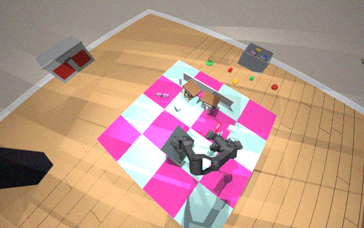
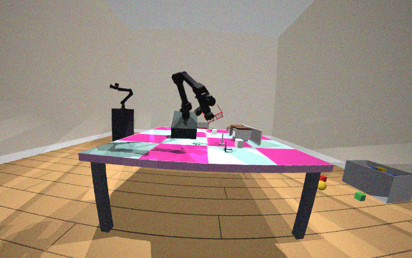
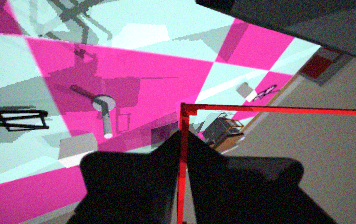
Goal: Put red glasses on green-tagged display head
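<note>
The red glasses (image 1: 215, 119) (image 2: 219, 117) (image 3: 275, 109) are in the air, temples reaching out towards the heads' side. My gripper (image 2: 213, 118) (image 3: 183, 135) is shut on their front frame, high above the table and well short of the heads. One head (image 1: 192, 87) with a brown top wears orange glasses. The other brown-topped head (image 1: 210, 99) (image 2: 242, 134) wears no glasses that I can see; its grey face points towards the arm's side. The green tag cannot be made out, so I cannot tell which head bears it.
A grey panel (image 1: 227, 103) (image 2: 257, 134) stands behind the heads. A thin post (image 2: 222, 139) (image 3: 106, 120), a white block (image 1: 231, 128) (image 2: 239, 143) and black glasses (image 2: 228, 150) are below the gripper's side. A small block (image 1: 177, 108) and other glasses (image 1: 162, 95) lie farther off.
</note>
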Controlling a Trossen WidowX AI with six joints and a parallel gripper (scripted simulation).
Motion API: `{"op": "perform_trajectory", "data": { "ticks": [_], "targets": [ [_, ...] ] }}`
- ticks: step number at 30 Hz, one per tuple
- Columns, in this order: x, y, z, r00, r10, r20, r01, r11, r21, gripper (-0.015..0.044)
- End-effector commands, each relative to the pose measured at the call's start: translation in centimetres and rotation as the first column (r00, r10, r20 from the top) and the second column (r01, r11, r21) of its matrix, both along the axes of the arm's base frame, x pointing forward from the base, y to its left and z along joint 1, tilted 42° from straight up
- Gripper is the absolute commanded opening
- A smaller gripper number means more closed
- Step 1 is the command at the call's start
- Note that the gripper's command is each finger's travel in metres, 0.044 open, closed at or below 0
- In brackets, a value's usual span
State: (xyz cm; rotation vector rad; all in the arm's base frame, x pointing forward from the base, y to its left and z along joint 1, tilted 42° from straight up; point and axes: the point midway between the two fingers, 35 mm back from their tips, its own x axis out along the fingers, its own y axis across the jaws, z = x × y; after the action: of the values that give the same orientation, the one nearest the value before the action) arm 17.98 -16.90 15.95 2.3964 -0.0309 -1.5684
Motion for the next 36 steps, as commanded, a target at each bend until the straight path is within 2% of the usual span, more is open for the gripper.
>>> {"op": "perform_trajectory", "data": {
  "ticks": [1, 8, 16, 26, 36],
  "targets": [
    [0.6, 0.2, -1.1, 0.981, 0.176, -0.086, -0.182, 0.982, -0.056, 0.0000],
    [1.5, 0.6, -2.6, 0.879, 0.423, -0.217, -0.453, 0.885, -0.110, 0.0000],
    [2.5, 1.2, -4.2, 0.665, 0.651, -0.367, -0.726, 0.678, -0.112, 0.0000],
    [3.6, 2.1, -6.1, 0.282, 0.806, -0.521, -0.950, 0.312, -0.031, 0.0000],
    [4.6, 3.1, -7.9, -0.158, 0.782, -0.602, -0.987, -0.107, 0.120, 0.0000]
  ]
}}
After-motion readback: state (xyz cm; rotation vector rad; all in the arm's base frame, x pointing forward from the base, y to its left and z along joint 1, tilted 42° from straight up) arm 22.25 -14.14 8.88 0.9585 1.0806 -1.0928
